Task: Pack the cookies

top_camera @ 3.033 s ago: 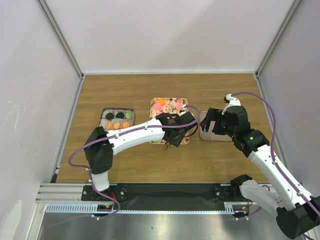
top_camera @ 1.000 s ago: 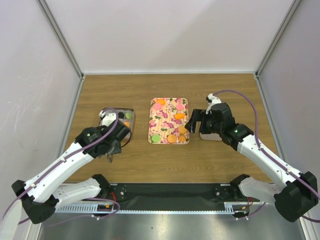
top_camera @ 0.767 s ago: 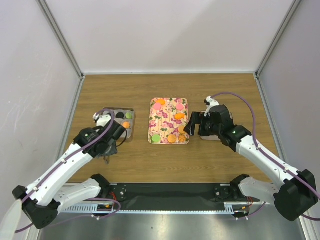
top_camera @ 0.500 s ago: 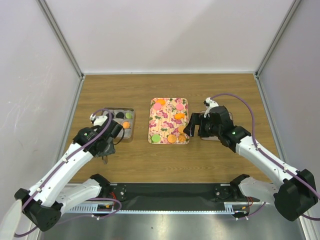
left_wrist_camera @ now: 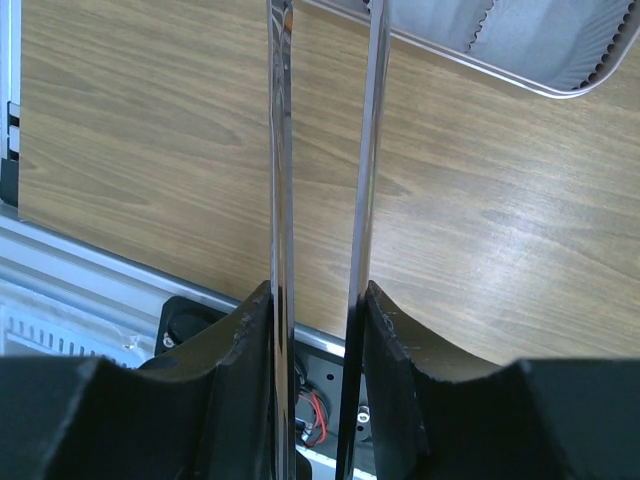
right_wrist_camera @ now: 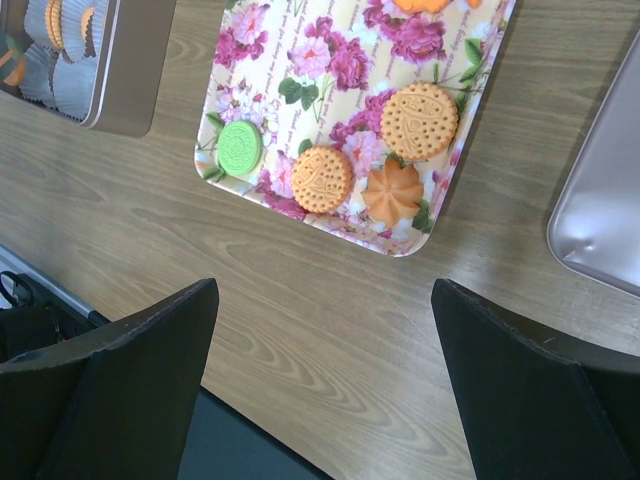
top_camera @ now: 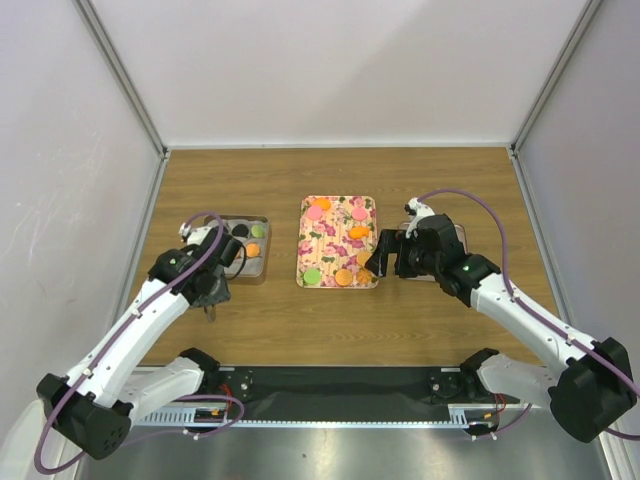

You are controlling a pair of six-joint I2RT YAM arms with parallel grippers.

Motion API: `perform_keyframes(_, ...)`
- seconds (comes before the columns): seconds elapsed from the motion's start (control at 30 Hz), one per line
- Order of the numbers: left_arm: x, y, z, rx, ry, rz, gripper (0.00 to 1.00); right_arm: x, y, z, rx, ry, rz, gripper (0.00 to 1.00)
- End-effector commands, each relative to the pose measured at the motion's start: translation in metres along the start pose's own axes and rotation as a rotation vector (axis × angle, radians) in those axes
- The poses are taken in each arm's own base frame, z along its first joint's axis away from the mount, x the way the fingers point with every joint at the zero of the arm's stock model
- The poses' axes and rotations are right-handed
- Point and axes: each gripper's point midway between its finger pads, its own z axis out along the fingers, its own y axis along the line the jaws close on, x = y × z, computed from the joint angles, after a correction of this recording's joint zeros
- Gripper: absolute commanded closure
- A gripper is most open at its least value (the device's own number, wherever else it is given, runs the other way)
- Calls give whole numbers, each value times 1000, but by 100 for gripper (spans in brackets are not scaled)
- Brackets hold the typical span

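Several cookies lie on the floral tray (top_camera: 306, 245): orange (top_camera: 358, 232), pink (top_camera: 314, 212) and green (top_camera: 312, 276). The right wrist view shows the green one (right_wrist_camera: 240, 147) and orange ones (right_wrist_camera: 322, 179) near the tray's front edge (right_wrist_camera: 330, 225). More cookies (top_camera: 252, 250) sit in paper cups in the grey tin (top_camera: 262, 272). My left gripper (top_camera: 208, 288) (left_wrist_camera: 318, 290) is at the tin's near left corner, shut on metal tongs (left_wrist_camera: 283, 150); their tips run out of frame. My right gripper (top_camera: 385, 255) (right_wrist_camera: 320, 330) stands open, empty, over bare table by the tray's near right corner.
The grey lid (top_camera: 455, 238) (right_wrist_camera: 610, 200) lies right of the tray, partly under my right arm. The tin's rim (left_wrist_camera: 480, 70) and a frilled paper cup show at the top of the left wrist view. White walls enclose the table; the base rail (top_camera: 330, 385) runs along the near edge.
My left arm has swung with the tongs from over the tray to the tin, then drifted slightly left. My right gripper has shifted a little left toward the tray's corner.
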Motion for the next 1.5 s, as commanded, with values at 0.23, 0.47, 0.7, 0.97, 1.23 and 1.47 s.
perform_keyframes(0.23, -2, 1, 9, -10, 16, -13, 57, -9, 9, -5, -27, -51, -24, 5)
perform_keyframes(0.47, -2, 4, 11, -24, 25, -30, 57, -7, 10, -5, -31, -48, -30, 5)
perform_keyframes(0.7, -3, 4, 12, -26, 29, -31, 55, -7, 11, -6, -30, -52, -36, 4)
perform_keyframes(0.97, -3, 4, 12, -26, 29, -31, 54, -7, 11, -7, -28, -56, -41, 4)
perform_keyframes(1.23, -6, -2, 7, 19, 22, -33, 56, -6, 10, -5, -21, -53, -41, 5)
perform_keyframes(1.47, -25, -11, -18, 102, -40, -45, 57, -8, 3, -3, 4, -55, -35, 4)
